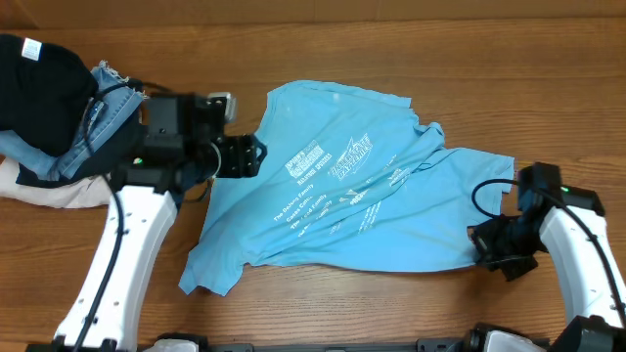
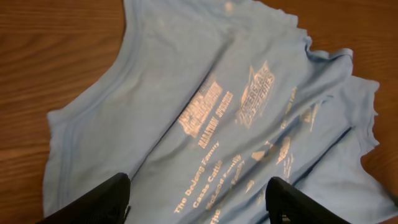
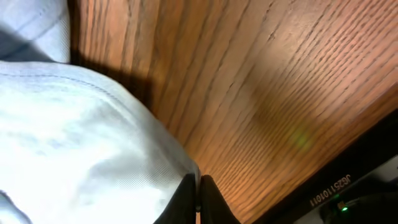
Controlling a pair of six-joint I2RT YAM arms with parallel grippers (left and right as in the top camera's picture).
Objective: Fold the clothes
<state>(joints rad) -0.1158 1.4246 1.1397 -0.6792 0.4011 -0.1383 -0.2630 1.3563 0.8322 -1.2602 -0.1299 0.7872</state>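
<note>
The light sky-blue T-shirt (image 1: 342, 196) lies rumpled across the middle of the wooden table, its side with small white print facing up. My left gripper (image 1: 249, 156) hovers over the shirt's left part, jaws wide open and empty; in the left wrist view its fingers (image 2: 196, 199) frame the printed cloth (image 2: 205, 112). My right gripper (image 1: 486, 240) is at the shirt's right hem, shut on the cloth edge; the right wrist view shows the fingers (image 3: 198, 199) pinched on the blue fabric (image 3: 81, 143).
A pile of other clothes (image 1: 54, 108), black, denim and beige, sits at the table's far left behind my left arm. Bare wood (image 1: 391, 303) lies in front of the shirt. A black, labelled piece of robot hardware shows in the right wrist view (image 3: 348, 180).
</note>
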